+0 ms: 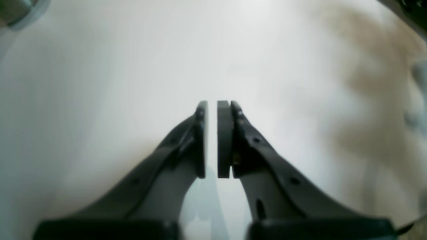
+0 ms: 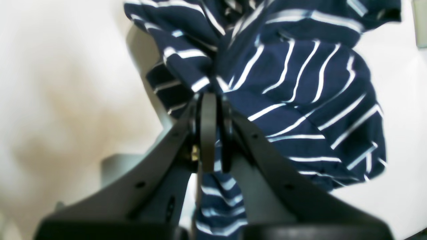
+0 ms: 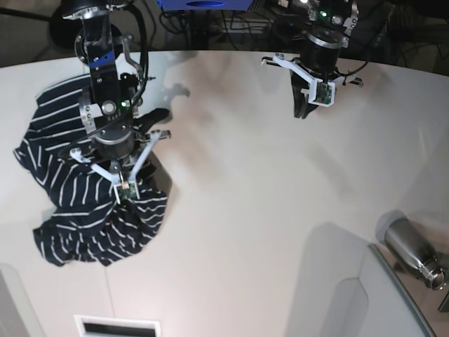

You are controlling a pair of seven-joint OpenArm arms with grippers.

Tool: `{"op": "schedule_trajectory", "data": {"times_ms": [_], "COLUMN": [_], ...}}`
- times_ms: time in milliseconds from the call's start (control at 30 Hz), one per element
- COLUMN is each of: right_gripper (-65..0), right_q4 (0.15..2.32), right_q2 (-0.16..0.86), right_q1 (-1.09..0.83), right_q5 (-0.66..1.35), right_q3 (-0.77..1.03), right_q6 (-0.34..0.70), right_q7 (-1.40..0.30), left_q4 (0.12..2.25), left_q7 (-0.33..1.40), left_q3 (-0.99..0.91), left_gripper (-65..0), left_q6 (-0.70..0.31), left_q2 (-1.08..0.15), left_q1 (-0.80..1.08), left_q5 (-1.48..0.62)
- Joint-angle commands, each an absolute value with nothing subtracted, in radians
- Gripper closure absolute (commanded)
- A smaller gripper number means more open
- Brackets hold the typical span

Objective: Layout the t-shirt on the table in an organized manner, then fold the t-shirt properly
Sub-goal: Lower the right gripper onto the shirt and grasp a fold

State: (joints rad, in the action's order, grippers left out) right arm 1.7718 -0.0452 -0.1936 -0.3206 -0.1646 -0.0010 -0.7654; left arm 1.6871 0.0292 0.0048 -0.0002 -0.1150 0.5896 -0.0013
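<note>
The navy t-shirt (image 3: 70, 193) with thin white stripes lies crumpled in a heap on the left side of the white table (image 3: 245, 210). My right gripper (image 3: 128, 191) points down onto the heap's right part. In the right wrist view the right gripper (image 2: 215, 97) is shut on a bunched fold of the t-shirt (image 2: 300, 100), and striped cloth hangs down between its fingers. My left gripper (image 3: 304, 112) hovers over bare table at the far right, away from the shirt. Seen from its wrist, the left gripper (image 1: 212, 104) is shut with only a thin slit and holds nothing.
A metal bottle (image 3: 414, 256) lies at the right edge beside a grey panel (image 3: 379, 302). A white slotted frame (image 3: 116, 326) sits at the near edge, and a thin dark seam (image 3: 106, 295) runs toward it. Cables and a blue object (image 3: 203, 3) stand beyond the curved far edge.
</note>
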Motion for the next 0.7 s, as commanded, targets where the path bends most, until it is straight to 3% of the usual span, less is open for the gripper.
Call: {"op": "schedule_trajectory", "data": {"times_ms": [0,367,667], "right_gripper": [-0.8,-2.6,-36.8], "right_q4": [1.805,1.655,1.814], "right_q2": [-0.041,-0.050,-0.104], "right_q1": [-0.202,-0.305,-0.231], "right_q5": [-0.331,-0.325,-0.331], "right_q3": [-0.163,-0.160,-0.143], "right_q6": [-0.008,-0.010,-0.012], "right_q7": [-0.750,-0.740,-0.748], "left_q4": [1.695,1.655,1.653], "left_q7": [0.008,0.008,0.008], "left_q3": [0.007,0.010,0.010], "left_gripper": [-4.8,-4.8,-4.8], "left_q6": [0.005,0.005,0.005], "left_q2": [-0.117,-0.117,-0.117], "left_q1": [0.590,0.541,0.544], "left_q5": [-0.004,-0.005,-0.005]}}
